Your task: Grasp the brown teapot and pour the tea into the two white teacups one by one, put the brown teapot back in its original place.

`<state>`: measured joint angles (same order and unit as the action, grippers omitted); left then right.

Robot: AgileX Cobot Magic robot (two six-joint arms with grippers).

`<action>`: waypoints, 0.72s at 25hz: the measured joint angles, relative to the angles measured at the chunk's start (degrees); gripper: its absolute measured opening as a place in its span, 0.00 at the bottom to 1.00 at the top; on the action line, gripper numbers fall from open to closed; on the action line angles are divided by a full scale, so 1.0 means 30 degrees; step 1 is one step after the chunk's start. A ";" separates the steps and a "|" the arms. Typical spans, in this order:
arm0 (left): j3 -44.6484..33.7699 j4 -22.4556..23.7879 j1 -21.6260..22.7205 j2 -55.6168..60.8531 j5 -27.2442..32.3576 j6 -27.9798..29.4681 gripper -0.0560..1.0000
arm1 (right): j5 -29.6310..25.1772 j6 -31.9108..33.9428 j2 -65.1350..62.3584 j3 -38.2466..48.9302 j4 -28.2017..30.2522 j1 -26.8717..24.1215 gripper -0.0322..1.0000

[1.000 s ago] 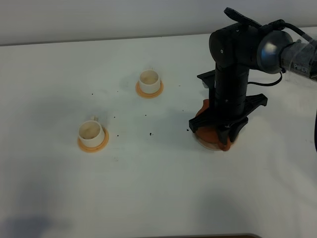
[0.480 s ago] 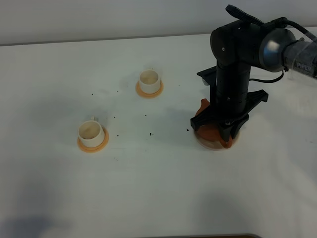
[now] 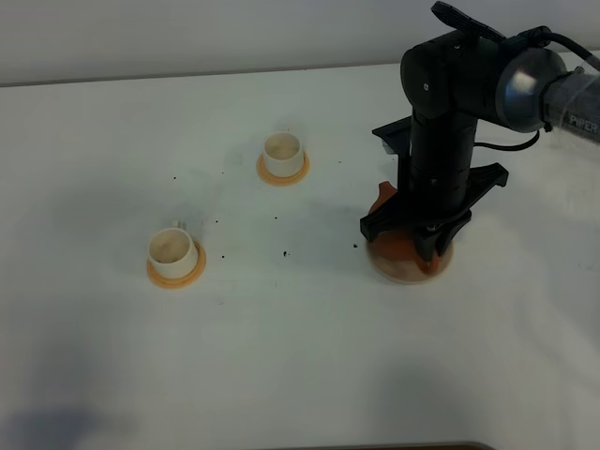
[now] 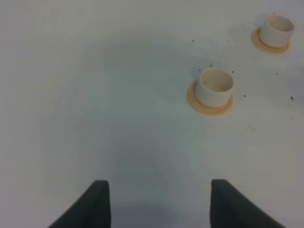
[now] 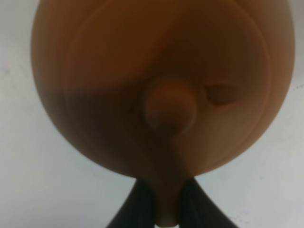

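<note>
The brown teapot [image 3: 394,246] stands at the right of the table, mostly covered by my right arm. My right gripper [image 3: 424,242] comes down on it from above and is shut on its loop handle. In the right wrist view the brown teapot [image 5: 161,85] fills the frame, lid knob in the middle, and the handle runs down between the dark fingers [image 5: 140,205] of the right gripper [image 5: 167,211]. A pale rim of the original place [image 3: 401,275] shows under the pot. Two white teacups [image 3: 173,247] [image 3: 282,150] sit on orange coasters at the left. My left gripper [image 4: 159,204] is open over bare table, short of the nearer teacup [image 4: 215,85].
The tabletop [image 3: 300,356] is white, with small dark specks scattered between the cups and the teapot. The second cup [image 4: 277,29] shows at the edge of the left wrist view. The right arm's cable [image 3: 562,47] runs off at the right.
The right arm has shifted slightly up and toward the back with the teapot in its grip. The orange handle part at the pot's lower right still shows. The cups have not moved.
</note>
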<state>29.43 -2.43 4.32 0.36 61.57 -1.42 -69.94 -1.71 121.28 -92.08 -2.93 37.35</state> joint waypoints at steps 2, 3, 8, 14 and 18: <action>0.0000 0.0000 0.0000 0.0000 0.0000 0.0023 0.50 | 0.0000 -0.0032 -0.0111 -0.0212 0.0331 0.0000 0.12; 0.0000 0.0000 0.0000 0.0000 0.0000 0.0023 0.50 | -0.0024 -0.0032 -0.0114 -0.0455 0.0475 0.0000 0.12; 0.0000 0.0000 0.0000 0.0000 0.0000 0.0023 0.50 | -0.0006 -0.0533 -0.0114 -0.1850 0.1406 0.0244 0.12; 0.0000 0.0000 0.0000 0.0000 0.0000 0.0023 0.50 | 0.0170 -0.1713 0.0204 -0.3468 0.2559 0.0874 0.12; 0.0000 0.0000 0.0000 0.0000 0.0000 0.0023 0.50 | 0.0126 -0.2606 0.1660 -0.5843 0.3500 0.1267 0.12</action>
<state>29.43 -2.43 4.32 0.36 61.57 -1.35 -69.57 -9.53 126.26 -109.61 7.57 41.15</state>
